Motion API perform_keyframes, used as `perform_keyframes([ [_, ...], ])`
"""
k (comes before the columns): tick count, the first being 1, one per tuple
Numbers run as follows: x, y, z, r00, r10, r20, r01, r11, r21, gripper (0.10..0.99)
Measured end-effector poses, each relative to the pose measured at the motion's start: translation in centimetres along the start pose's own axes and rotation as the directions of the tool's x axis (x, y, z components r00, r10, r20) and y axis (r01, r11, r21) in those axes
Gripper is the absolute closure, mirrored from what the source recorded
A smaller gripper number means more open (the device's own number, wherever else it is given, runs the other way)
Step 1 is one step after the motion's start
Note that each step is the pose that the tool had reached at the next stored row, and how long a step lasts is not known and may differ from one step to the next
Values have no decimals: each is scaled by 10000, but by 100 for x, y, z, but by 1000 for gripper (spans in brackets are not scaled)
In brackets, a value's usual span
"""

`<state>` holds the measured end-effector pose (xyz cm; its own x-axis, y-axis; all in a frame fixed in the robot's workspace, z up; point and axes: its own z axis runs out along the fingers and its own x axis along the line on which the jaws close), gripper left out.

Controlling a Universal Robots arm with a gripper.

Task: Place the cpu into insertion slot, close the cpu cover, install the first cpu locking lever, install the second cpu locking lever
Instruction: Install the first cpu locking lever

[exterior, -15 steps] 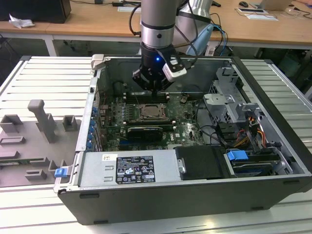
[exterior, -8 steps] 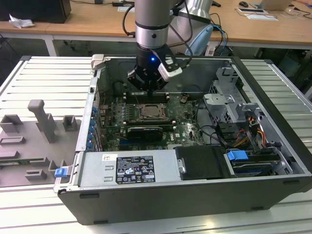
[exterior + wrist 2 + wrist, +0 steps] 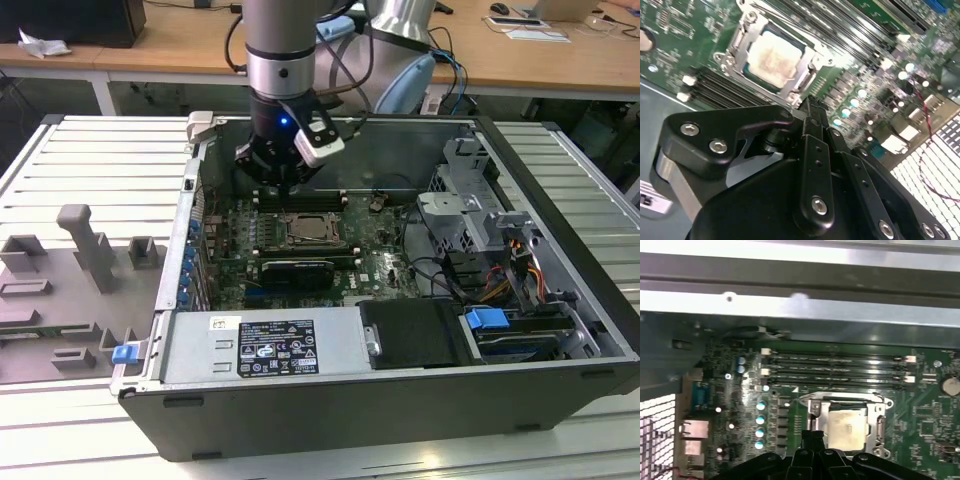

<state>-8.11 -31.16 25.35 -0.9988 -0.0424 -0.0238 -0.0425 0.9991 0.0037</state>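
Exterior view evenly bright; glare on capacitors (image 3: 854,102) in second wrist view

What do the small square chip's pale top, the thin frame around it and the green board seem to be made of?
The small square pale chip top looks like matte metal, dull grey with brownish smears. The thin silvery frame plate seems bare sheet metal: it glints sharply. The green circuit board is probably lacquered laminate, given its sheen.

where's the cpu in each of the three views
Exterior view: the cpu, middle of the motherboard, near the gripper.
Second wrist view: cpu just past the gripper.
First wrist view: cpu just past the gripper.
Shared landmark: the long black memory slots beside it.
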Motion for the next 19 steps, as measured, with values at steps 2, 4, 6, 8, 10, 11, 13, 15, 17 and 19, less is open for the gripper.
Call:
perform_keyframes([
  [2,59,3,-1,10000,2,1,-2,10000,-4,980],
  [4,127,5,-3,10000,1,1,-1,10000,-19,980],
  [6,155,9,-7,10000,3,2,-3,10000,-39,980],
  [8,173,18,-17,10000,3,2,-3,10000,-43,980],
  [10,210,52,-37,10000,1,2,-1,10000,-44,980],
  [11,224,73,-39,10000,3,1,-3,10000,-43,980],
  [13,235,122,-39,10000,3,2,-3,10000,-44,980],
  [15,247,187,-39,10000,3,2,-2,10000,-44,980],
  [17,257,219,-39,10000,3,2,-3,10000,-45,980],
  [19,258,256,-39,10000,1,1,-1,10000,-44,980],
])
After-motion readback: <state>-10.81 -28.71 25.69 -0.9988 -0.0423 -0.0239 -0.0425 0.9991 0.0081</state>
